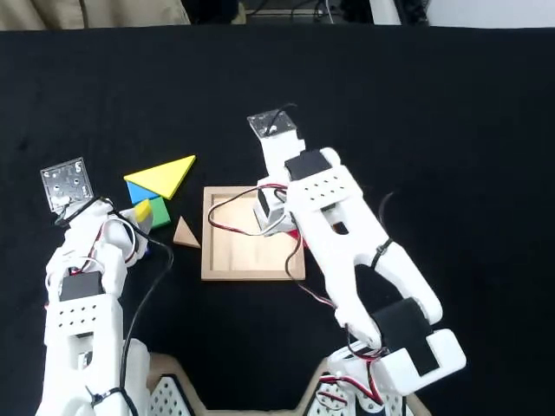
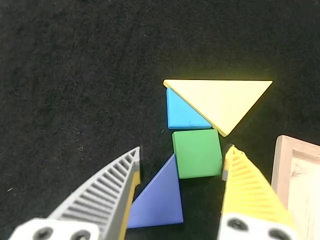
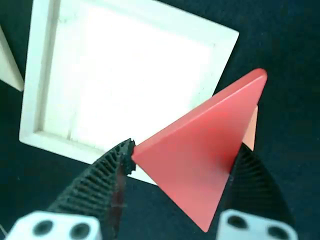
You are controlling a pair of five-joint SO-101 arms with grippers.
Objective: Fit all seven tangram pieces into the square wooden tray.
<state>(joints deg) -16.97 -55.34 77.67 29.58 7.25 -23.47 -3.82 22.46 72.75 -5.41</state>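
The right hand (image 3: 185,155) clamps the red triangle (image 3: 200,145) between its fingers, above the rim of the square wooden tray (image 3: 45,137) on that arm's side; the tray's floor lies just beyond, toward the left arm; the triangle's edges sit askew to the tray's sides, so the rim may catch it. The left hand (image 2: 183,152) hangs open over the green square (image 2: 196,152) and blue triangle (image 2: 157,200) on the worktop (image 2: 75,75).

A square wooden tray (image 1: 247,275) is carried by the black-covered table (image 1: 434,104). A tan triangle (image 1: 184,234) is laid just beside the tray. Beyond it are grouped a green square (image 1: 159,212), light-blue triangle (image 1: 139,191), yellow triangle (image 1: 167,174) and indigo triangle (image 2: 159,197).
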